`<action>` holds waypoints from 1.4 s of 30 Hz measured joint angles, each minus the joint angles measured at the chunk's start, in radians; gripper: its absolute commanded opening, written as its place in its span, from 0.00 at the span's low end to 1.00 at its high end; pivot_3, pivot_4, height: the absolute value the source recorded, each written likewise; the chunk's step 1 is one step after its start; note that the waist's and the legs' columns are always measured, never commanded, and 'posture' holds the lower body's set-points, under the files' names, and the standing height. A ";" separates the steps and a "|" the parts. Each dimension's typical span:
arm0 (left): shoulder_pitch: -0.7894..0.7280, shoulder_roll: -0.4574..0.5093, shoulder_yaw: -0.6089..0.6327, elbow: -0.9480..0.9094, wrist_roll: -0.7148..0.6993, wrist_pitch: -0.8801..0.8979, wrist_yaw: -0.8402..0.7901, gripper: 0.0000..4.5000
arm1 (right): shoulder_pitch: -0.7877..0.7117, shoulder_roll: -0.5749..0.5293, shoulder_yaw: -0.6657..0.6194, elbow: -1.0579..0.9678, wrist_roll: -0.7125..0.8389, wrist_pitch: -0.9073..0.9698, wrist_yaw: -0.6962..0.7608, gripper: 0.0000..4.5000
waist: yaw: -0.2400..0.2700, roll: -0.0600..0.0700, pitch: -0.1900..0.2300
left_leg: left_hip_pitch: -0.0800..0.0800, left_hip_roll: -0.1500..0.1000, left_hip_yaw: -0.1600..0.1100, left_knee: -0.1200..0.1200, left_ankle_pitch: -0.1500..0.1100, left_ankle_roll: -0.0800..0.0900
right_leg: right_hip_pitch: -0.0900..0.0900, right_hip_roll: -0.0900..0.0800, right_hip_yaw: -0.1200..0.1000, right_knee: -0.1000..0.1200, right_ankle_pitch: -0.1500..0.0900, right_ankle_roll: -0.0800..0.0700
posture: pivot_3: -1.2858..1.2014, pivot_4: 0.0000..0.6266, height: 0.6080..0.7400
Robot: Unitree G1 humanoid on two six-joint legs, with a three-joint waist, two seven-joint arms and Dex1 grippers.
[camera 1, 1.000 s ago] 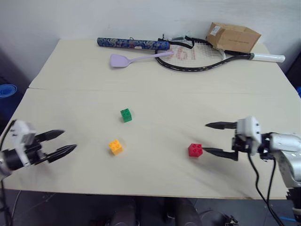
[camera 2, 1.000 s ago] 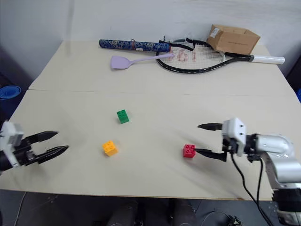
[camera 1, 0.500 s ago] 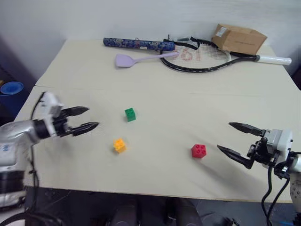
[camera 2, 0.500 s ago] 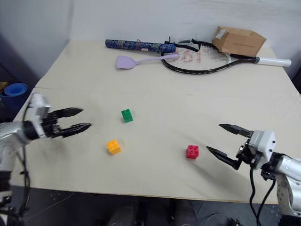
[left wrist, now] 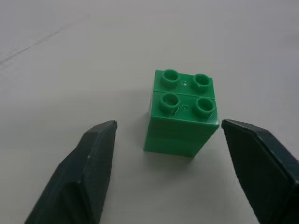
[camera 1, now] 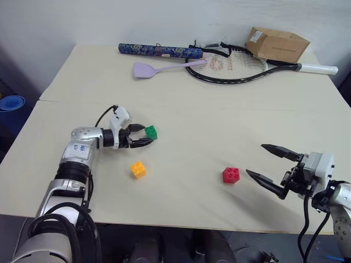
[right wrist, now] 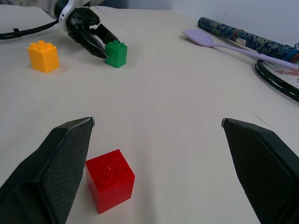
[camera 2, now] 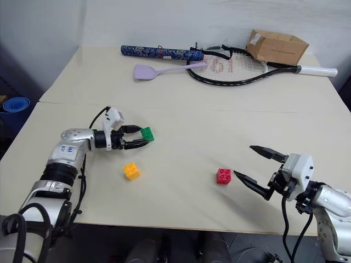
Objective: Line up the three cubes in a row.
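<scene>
Cubes first: you have the green cube (camera 1: 150, 132) standing on the table (camera 1: 181, 107) nearest the racket (camera 1: 236, 68), with the yellow-orange cube (camera 1: 137, 169) a little nearer your robot and slightly to the left of green, and the red cube (camera 1: 231, 175) well apart to the right of green and also nearer the robot. None of the three touches another.

Your left gripper (camera 1: 143, 136) is stretched out low over the table with its two black fingers either side of the green cube. In the left wrist view there is a clear gap between the left fingertip (left wrist: 100, 140) and the cube, and the right fingertip is almost at the cube's side, so the jaws are unclenched and nothing is grasped; the cube sits upright, studs up, on the table.

Your right gripper (camera 1: 264, 162) hovers to the right of the red cube, fingers spread wide and holding nothing, the red cube just beyond the lower fingertip.

Behind the green cube, beside the racket, lie a lilac spatula (camera 1: 159, 68), a patterned blue tube (camera 1: 157, 51) and a cardboard box (camera 1: 277, 44).
</scene>
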 measured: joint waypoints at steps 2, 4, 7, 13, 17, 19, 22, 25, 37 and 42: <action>-0.012 -0.013 0.000 0.030 0.009 -0.026 -0.002 0.46 | 0.017 0.000 0.000 -0.010 0.000 0.000 -0.010 1.00 | 0.000 0.000 0.000 | 0.000 0.000 0.000 0.000 0.000 0.000 | 0.000 0.000 0.000 0.000 0.000 0.000 | 0.52 0.24 1.00; -0.020 -0.019 0.001 0.046 0.011 -0.048 -0.022 0.33 | 0.030 0.000 0.000 -0.014 0.000 0.000 -0.017 1.00 | 0.000 0.000 0.000 | 0.000 0.000 0.000 0.000 0.000 0.000 | 0.000 0.000 0.000 0.000 0.000 0.000 | 0.52 0.24 1.00; -0.020 -0.021 0.001 0.046 0.011 -0.059 -0.061 0.33 | 0.043 0.000 0.000 -0.016 0.000 0.001 -0.019 1.00 | 0.000 0.000 0.000 | 0.000 0.000 0.000 0.000 0.000 0.000 | 0.000 0.000 0.000 0.000 0.000 0.000 | 0.52 0.24 1.00; -0.025 -0.008 -0.076 -0.222 0.010 -0.044 -0.250 0.33 | 0.078 -0.039 -0.037 -0.035 0.015 0.026 0.009 1.00 | 0.004 -0.001 0.001 | -0.002 0.000 -0.002 0.003 0.000 0.000 | 0.001 0.000 0.000 0.000 0.000 0.000 | 0.52 0.24 1.00; -0.034 -0.032 -0.170 -0.446 0.033 0.062 -0.277 0.33 | 0.096 -0.064 -0.050 -0.036 0.028 0.038 0.037 1.00 | 0.003 -0.001 0.000 | -0.001 0.000 -0.002 0.003 0.000 0.001 | 0.002 0.000 0.000 0.000 0.000 0.000 | 0.52 0.24 1.00; -0.024 -0.063 -0.231 -0.528 0.064 0.143 -0.246 0.33 | 0.109 -0.069 -0.050 -0.036 0.031 0.047 0.051 1.00 | 0.004 -0.001 0.000 | -0.001 0.000 -0.002 0.003 0.000 0.001 | 0.002 0.000 0.000 0.000 0.000 0.000 | 0.52 0.24 1.00; 0.034 -0.101 -0.348 -0.615 0.128 0.244 -0.192 0.33 | 0.139 -0.072 -0.053 -0.061 0.036 0.054 0.069 1.00 | -0.001 -0.001 0.000 | -0.001 0.001 -0.002 0.004 0.000 0.001 | 0.002 0.001 0.001 0.000 0.000 0.000 | 0.52 0.24 1.00; 0.065 -0.102 -0.391 -0.617 0.165 0.254 -0.167 0.33 | 0.164 -0.072 -0.059 -0.073 0.036 0.062 0.075 1.00 | -0.001 -0.001 0.000 | 0.000 0.002 -0.002 0.004 0.000 0.000 | 0.002 0.001 0.001 0.001 0.000 0.000 | 0.52 0.24 1.00; 0.090 -0.107 -0.410 -0.661 0.188 0.259 -0.120 0.79 | 0.191 -0.066 -0.060 -0.093 0.035 0.063 0.075 1.00 | 0.004 -0.001 0.000 | -0.001 0.001 -0.004 0.008 -0.001 0.002 | 0.003 -0.001 0.000 0.001 0.000 0.000 | 0.52 0.24 1.00; 0.082 -0.034 -0.324 -0.744 0.102 0.276 -0.186 0.79 | 0.169 -0.066 -0.058 -0.087 0.034 0.065 0.080 1.00 | 0.002 -0.001 0.000 | -0.001 0.002 -0.005 0.008 -0.001 0.001 | 0.003 -0.001 0.001 0.001 0.000 0.000 | 0.52 0.24 1.00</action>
